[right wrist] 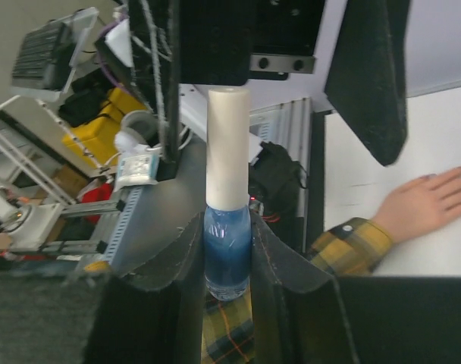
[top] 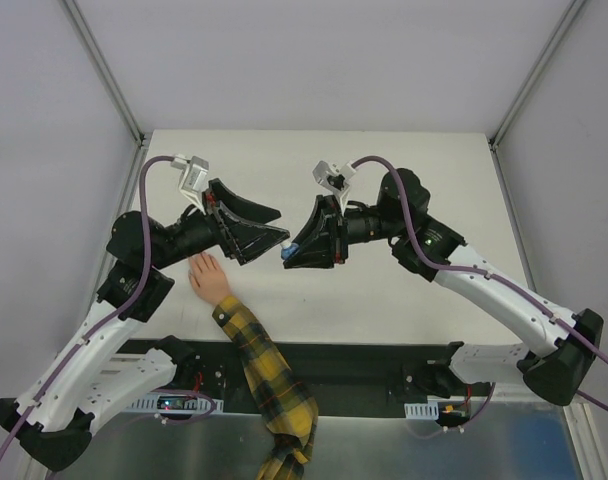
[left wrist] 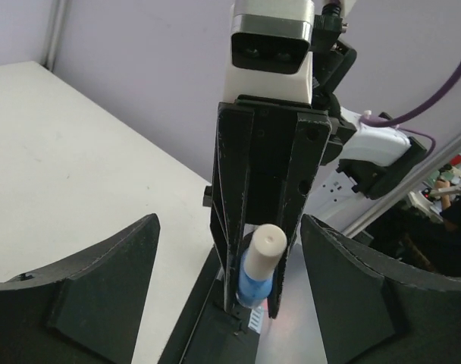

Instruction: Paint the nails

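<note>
While the white table is lying bare along its upper and right edges, the left gripper is hanging centre-left, its matte black fingers spread wide around the bottle's cap. Just below, the peach hand is resting flat near the bottom edge, plaid sleeve trailing down, its nails too small to judge. Right of centre, the right gripper is pinching a glossy blue polish bottle with a smooth white cylindrical cap

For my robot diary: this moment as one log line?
left gripper: open around cap | right gripper: shut on bottle | hand: flat on table
</note>
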You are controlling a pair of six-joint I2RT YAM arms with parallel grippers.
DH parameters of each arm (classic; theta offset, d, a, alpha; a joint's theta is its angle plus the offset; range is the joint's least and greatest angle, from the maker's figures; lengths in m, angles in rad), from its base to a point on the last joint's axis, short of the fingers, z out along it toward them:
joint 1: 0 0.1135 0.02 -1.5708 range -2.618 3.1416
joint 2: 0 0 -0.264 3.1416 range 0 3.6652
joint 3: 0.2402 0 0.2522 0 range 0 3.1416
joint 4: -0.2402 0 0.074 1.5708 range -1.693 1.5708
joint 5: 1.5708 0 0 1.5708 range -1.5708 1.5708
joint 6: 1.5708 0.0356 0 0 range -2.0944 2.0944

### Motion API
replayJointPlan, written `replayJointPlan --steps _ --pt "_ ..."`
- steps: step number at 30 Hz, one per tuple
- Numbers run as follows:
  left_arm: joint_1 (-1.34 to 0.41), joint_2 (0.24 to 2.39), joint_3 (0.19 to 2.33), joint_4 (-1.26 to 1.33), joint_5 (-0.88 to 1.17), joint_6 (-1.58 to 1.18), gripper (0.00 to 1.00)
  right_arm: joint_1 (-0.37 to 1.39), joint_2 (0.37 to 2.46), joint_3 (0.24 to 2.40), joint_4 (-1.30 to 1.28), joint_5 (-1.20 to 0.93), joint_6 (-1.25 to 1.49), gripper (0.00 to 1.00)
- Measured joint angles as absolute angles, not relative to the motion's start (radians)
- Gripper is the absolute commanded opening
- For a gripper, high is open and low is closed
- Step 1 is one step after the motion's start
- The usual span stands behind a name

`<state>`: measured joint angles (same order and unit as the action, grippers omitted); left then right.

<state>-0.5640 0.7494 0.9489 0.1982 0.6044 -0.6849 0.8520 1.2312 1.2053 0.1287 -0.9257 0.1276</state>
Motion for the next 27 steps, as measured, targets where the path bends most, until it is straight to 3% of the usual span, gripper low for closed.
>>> replayJointPlan --steps 4,7,9,10,14,18,21,27 --pt "-0.564 0.757 0.949 0.236 0.647 -0.699 0.6 0.848 1.235 1.205 0.192 -1.003 0.197 0.0" --pt "-0.564 0.757 0.949 0.259 0.661 -0.702 0.42 0.841 1.237 1.205 0.222 -1.02 0.227 0.0" --pt "-0.564 0.757 0.949 0.272 0.673 -0.706 0.08 0.837 1.242 1.206 0.232 -1.019 0.239 0.0" --pt "-0.564 0.757 0.949 0.276 0.678 -0.713 0.0 0.835 1.245 1.205 0.234 -1.014 0.245 0.0" --pt "-0.567 0.764 0.96 0.24 0.665 -0.688 0.0 0.86 1.248 1.224 0.14 -0.881 0.185 0.0" --pt "-0.555 0.774 0.991 0.136 0.573 -0.642 0.0 1.158 1.235 1.331 -0.141 -0.061 -0.077 0.0" --pt "-0.561 0.769 1.0 0.111 0.537 -0.63 0.0 1.28 1.234 1.358 -0.19 0.301 -0.195 0.0" --pt "-0.564 0.816 1.004 0.081 0.49 -0.639 0.0 1.303 1.243 1.336 -0.205 0.476 -0.32 0.0"
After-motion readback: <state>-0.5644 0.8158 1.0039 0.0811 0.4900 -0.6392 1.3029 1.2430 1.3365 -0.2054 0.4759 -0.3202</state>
